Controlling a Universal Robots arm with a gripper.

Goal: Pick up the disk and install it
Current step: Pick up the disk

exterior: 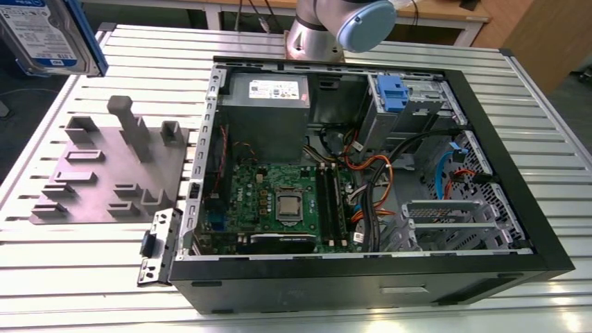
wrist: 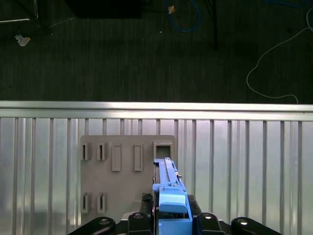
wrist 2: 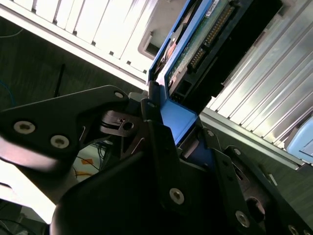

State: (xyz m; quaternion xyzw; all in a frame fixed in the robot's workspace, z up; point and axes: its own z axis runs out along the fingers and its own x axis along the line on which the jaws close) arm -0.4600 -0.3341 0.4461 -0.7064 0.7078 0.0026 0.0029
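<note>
Where the exterior view's far left corner cuts it off, item one: the disk, label showing, blue rails fitted, hanging above the slatted table and touching nothing on it.

Holder: gripper, jaws closed on the disk's blue end piece in both wrist views; the disk stands edge-on beyond the fingers.

Item two, right of the disk and lower: grey plate with upright pegs, resting on the table.

Item three, further right: open computer case, with the motherboard towards the near side, loose cables mid-case, and a blue clip in the bay at the far right.

Hazards, as judged:
- The grip takes one end only, so a fast swing may pivot or slip the disk.
- A low path would strike the pegs.
- Cables may snag a rail.
- A skewed approach would jam at the bay.
</note>
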